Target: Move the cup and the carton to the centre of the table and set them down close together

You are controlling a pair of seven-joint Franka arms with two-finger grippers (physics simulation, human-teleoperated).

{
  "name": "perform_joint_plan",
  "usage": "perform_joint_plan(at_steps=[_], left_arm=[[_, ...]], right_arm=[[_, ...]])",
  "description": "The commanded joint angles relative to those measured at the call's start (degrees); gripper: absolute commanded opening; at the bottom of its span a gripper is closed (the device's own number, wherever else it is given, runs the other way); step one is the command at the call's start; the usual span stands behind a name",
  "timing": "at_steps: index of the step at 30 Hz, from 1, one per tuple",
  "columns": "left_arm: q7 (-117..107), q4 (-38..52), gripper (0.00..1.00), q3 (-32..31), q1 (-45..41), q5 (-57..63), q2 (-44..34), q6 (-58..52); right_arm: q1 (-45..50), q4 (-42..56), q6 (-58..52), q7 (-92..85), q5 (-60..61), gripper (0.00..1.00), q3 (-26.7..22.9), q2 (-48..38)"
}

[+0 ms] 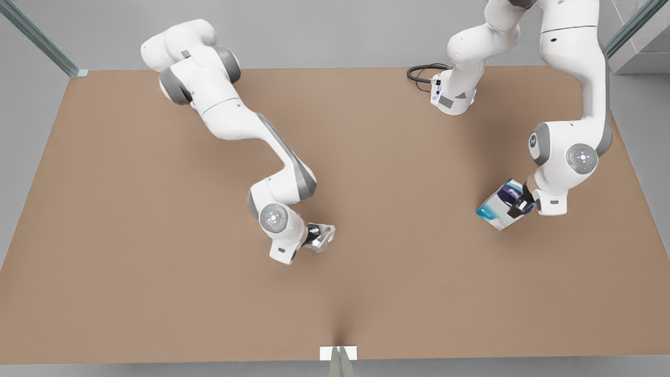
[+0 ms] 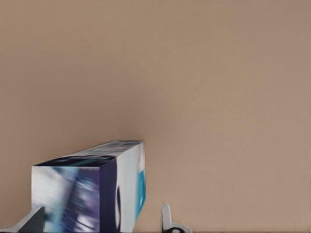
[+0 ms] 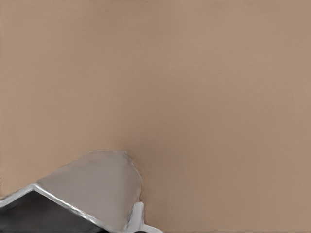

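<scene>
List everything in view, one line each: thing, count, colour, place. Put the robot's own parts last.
carton: one, white with dark blue panel and teal band, tilted, toward the front view's right, in the left gripper.
cup: one, silvery-grey, faceted, near the table's middle, slightly toward the front view's left, in the right gripper.
table: one, matte brown, under everything.
cable: one, black, looped at the far table edge beside an arm base.
white plate: one, at the table's near edge, middle.
left gripper: one, dark fingers on a white arm, shut on the carton, front view's right.
right gripper: one, dark fingers on a white arm, shut on the cup.
</scene>
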Motion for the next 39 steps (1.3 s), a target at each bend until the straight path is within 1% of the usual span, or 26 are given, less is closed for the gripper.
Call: perform_joint_plan(at_steps=[1, 2, 3, 4, 9, 10, 11, 12, 14, 16, 22, 25, 26, 27, 28, 29, 30, 31, 32, 33, 34, 35, 36, 37, 38, 39], left_arm=[[-0.62, 0.02, 0.95, -0.11, -0.35, 3.58, -0.09, -0.39], [-0.53, 0.02, 0.95, -0.11, -0.35, 3.58, -0.27, -0.56], [-0.45, 0.02, 0.95, -0.11, -0.35, 3.67, -0.27, -0.83], [-0.45, 0.10, 0.95, -0.11, -0.35, 3.67, -0.27, -0.74], [-0.18, 0.63, 0.96, -0.11, -0.35, 3.67, -0.27, -0.83], [-0.10, 0.63, 0.96, -0.11, -0.35, 3.67, -0.27, -0.92], [-0.10, 0.63, 0.96, -0.11, -0.44, 3.76, -0.18, -0.92], [-0.10, 0.63, 0.96, -0.11, -0.44, 3.84, -0.09, -1.00], [2.98, 0.81, 0.96, -0.11, -0.44, 4.11, -0.09, -1.88], [6.49, 2.39, 0.95, -0.11, -0.52, 4.11, 0.17, -4.08], [8.78, 2.48, 0.94, -0.11, -1.14, 5.78, 1.75, -4.52], [8.43, 2.39, 0.94, -0.11, -1.67, 7.89, 3.33, -3.91], [8.43, 2.39, 0.93, -0.11, -2.02, 7.98, 3.42, -3.64], [8.34, 2.39, 0.90, -0.11, -2.37, 7.98, 3.42, -3.55], [8.34, 2.39, 0.84, -0.11, -2.46, 7.98, 3.60, -3.55], [8.34, 2.39, 0.75, -0.11, -2.46, 7.98, 3.60, -3.55], [8.34, 2.39, 0.68, -0.20, -2.46, 7.98, 3.51, -3.55], [8.34, 2.39, 0.63, -0.20, -2.37, 7.98, 3.42, -3.64], [8.34, 2.39, 0.61, -0.20, -2.46, 7.98, 3.42, -3.73], [8.34, 2.39, 0.60, -0.20, -2.46, 7.98, 3.42, -3.73], [8.34, 2.39, 0.60, -0.20, -2.46, 7.98, 3.42, -3.73], [8.34, 2.48, 0.60, -0.20, -2.46, 7.89, 3.33, -3.73], [8.25, 2.48, 0.60, -0.29, -2.37, 7.89, 3.33, -3.82], [8.08, 2.48, 0.54, -0.38, -2.46, 7.89, 3.16, -3.73], [7.90, 2.56, 0.51, -0.38, -2.46, 7.80, 3.16, -3.82], [7.73, 2.92, 0.51, -0.46, -2.46, 7.80, 3.07, -4.17]], right_arm=[[1.28, 0.46, 0.06, 0.20, 1.98, 0.21, -2.10, 1.03], [2.16, 2.66, 0.14, 0.20, 3.48, 0.21, -3.95, 2.44], [2.16, 3.98, 0.23, 0.64, 3.48, 0.21, -4.65, 3.58], [2.16, 5.82, 2.96, 1.60, 3.66, 0.21, -4.65, 4.90], [3.30, 6.61, 7.26, 1.78, 4.01, 0.21, -6.41, 6.40], [3.30, 8.28, 7.26, 1.78, 4.10, 0.26, -6.85, 7.36], [3.30, 9.25, 8.14, 1.78, 4.36, 0.56, -6.94, 8.07], [3.30, 9.43, 8.85, 1.78, 4.54, 0.68, -7.03, 8.42], [3.39, 9.51, 10.69, 1.78, 6.47, 0.78, -7.11, 8.68], [3.39, 9.43, 11.04, 1.78, 6.47, 1.00, -7.03, 8.86], [3.48, 9.34, 11.04, 1.69, 6.47, 1.00, -7.03, 8.68], [3.48, 8.55, 11.04, 1.69, 6.30, 1.00, -7.03, 6.05], [3.39, 8.46, 10.96, 1.61, 6.38, 1.00, -6.94, 5.43], [3.30, 7.85, 10.78, 1.52, 6.21, 1.00, -6.94, 4.21], [3.13, 5.30, 10.25, 1.17, 5.94, 1.00, -6.94, 2.00], [3.30, 2.84, 10.08, 1.17, 5.94, 1.00, -6.94, -0.19], [3.04, -0.94, 7.10, 0.99, 5.86, 1.00, -6.94, -4.41], [2.08, -3.75, 0.24, 0.90, 3.41, 1.00, -7.03, -8.89], [1.72, -7.70, -4.15, -0.49, -4.14, 1.00, -6.94, -14.24], [1.37, -14.64, -4.86, -5.24, -6.71, 1.00, -7.38, -20.31], [-0.56, -19.31, -5.21, -8.85, -6.97, 1.00, -7.47, -24.80], [-0.92, -20.19, -7.67, -8.85, -11.88, 1.00, -7.38, -27.26], [-1.44, -20.10, -11.54, -8.85, -13.56, 1.00, -7.47, -29.37], [-1.62, -20.10, -15.41, -8.24, -16.82, 1.00, -7.38, -31.74], [-3.63, -20.10, -18.39, -7.89, -19.27, 1.00, -6.76, -34.03], [-11.01, -20.54, -21.03, -7.01, -22.00, 1.00, -0.79, -36.84]])
